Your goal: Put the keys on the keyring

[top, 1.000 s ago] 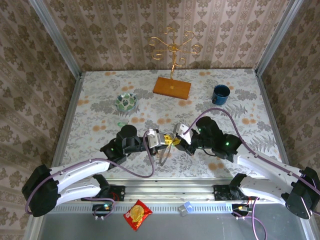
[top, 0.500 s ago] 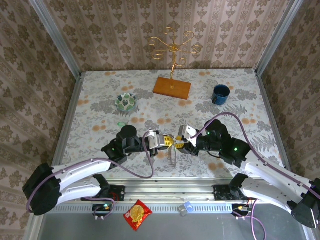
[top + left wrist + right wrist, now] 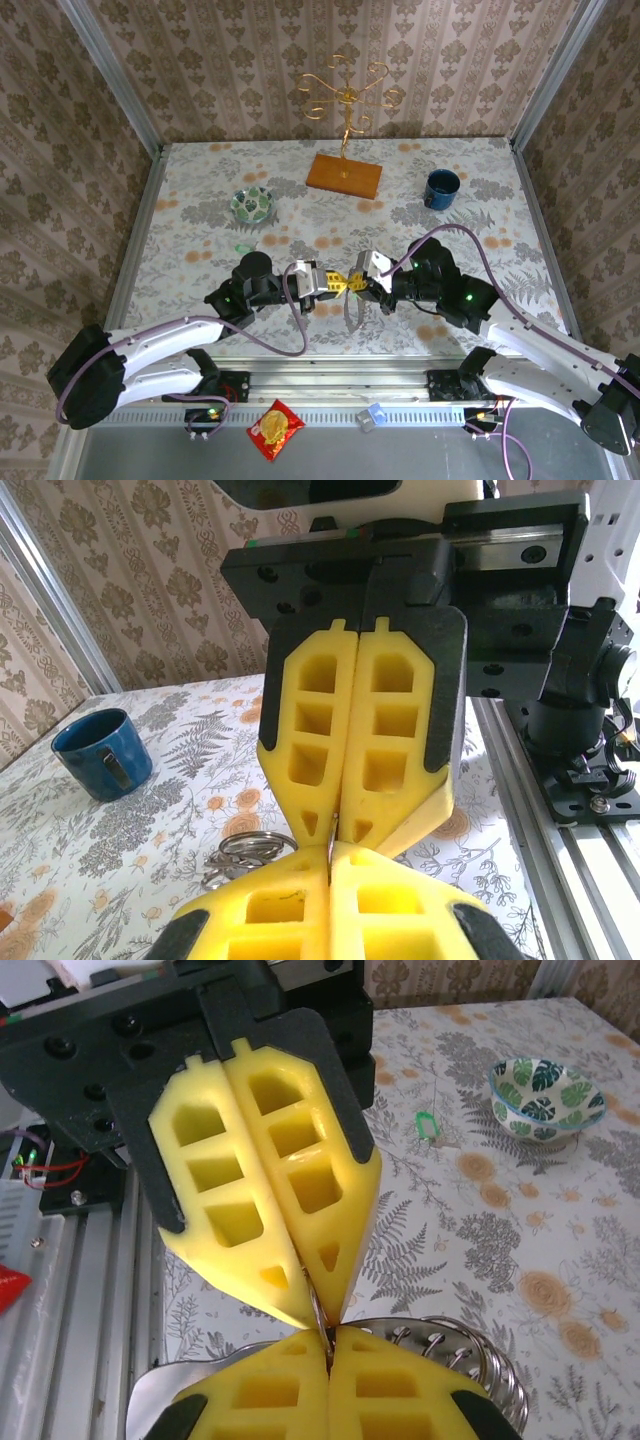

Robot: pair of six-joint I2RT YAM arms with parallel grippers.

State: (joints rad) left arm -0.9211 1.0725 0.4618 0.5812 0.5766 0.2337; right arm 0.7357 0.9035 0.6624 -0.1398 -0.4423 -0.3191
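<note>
Damask-papered walls [image 3: 200,60], floral tabletop [image 3: 480,200]

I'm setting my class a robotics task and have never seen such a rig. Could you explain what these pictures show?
Two robot arms are bolted at the near edge of the table. One picture looks down from above; the other two come from cameras on each wrist. The left gripper and right gripper are both shut, tips meeting, apparently pinching the keyring, which hangs below. On the table lie a green key, a patterned bowl, a blue mug and a gold hook stand. A red packet lies in front.
</note>
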